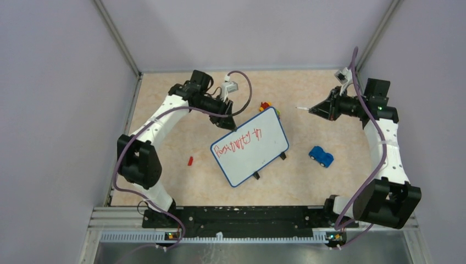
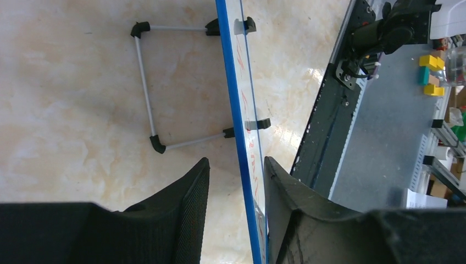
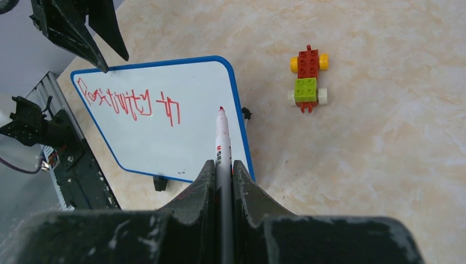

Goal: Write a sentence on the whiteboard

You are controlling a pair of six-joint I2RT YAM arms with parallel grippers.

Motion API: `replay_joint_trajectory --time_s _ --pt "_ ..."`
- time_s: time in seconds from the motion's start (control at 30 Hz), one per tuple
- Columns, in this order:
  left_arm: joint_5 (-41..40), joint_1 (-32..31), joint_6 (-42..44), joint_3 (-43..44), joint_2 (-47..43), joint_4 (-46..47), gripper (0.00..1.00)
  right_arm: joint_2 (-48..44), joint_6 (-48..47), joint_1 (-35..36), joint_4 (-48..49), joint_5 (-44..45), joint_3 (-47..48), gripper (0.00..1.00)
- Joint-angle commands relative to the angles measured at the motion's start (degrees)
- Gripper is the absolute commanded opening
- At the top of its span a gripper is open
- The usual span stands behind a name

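While the whiteboard (image 1: pixel 258 157) stood propped at the centre of the top view, long axis running lower left to upper right, my left gripper (image 2: pixel 236 160) sat near the middle of its upper edge. In the left wrist view the jaws were half-wide and straddled the blue rim edge-on. A clear gap showed on the left finger's side, so I recorded no clamp. My right gripper (image 3: pixel 223 163) was closed tight on the red marker (image 3: pixel 222 137), tip pointing out ahead. The sentence (image 3: pixel 129 102) was one red line across the upper part of the board, reading roughly "Positivity in", with bare white below it. In the top view the board lay left of the marker tip, and the tip hung apart from the board's upper right corner. In the right wrist view the tip sat just right of and level with the last word. Judgement: the right arm is the writing arm, and the tip must travel left and down onto the bare strip under the first line. The left arm is nearer and placed to steady the board.
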Motion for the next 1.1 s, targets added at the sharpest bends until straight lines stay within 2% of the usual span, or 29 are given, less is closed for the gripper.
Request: replay_joint_trajectory --time_s 0.0,0.07,0.2,0.3,0.4,0.83,0.93,1.07 --pt "4.3 -1.2 -0.1 -1.4 0.7 2.4 0.44 -1.6 -2.6 0.4 -0.4 -0.6 0.8 0.0" --pt "4.3 -2.2 -0.3 -1.5 1.5 2.5 0.41 -1.7 -2.8 0.4 -0.7 -0.5 0.9 0.0" --pt "3.9 -3.5 -0.5 -1.2 2.3 3.0 0.29 -1.8 -2.9 0.4 -0.9 0.0 1.1 0.0" --pt "4.0 -3.9 -1.0 -0.1 2.9 3.1 0.12 -1.8 -2.9 0.4 -0.8 0.1 1.2 0.0" --pt "4.5 -4.1 -2.2 1.0 3.2 3.8 0.0 -1.9 -2.6 0.4 -0.5 0.2 1.2 0.0" --pt "-1.6 -5.6 -9.7 3.7 3.4 12.0 0.0 -1.8 -3.4 0.4 -2.0 -0.2 2.1 0.0" --pt "-2.5 -6.0 -10.7 2.6 4.0 13.7 0.0 -1.8 -7.5 0.6 -6.1 -1.2 3.2 0.0" --pt "-2.6 -6.1 -9.2 1.7 4.6 14.0 0.0 -2.1 -18.5 3.9 -17.9 -2.5 3.7 0.0"
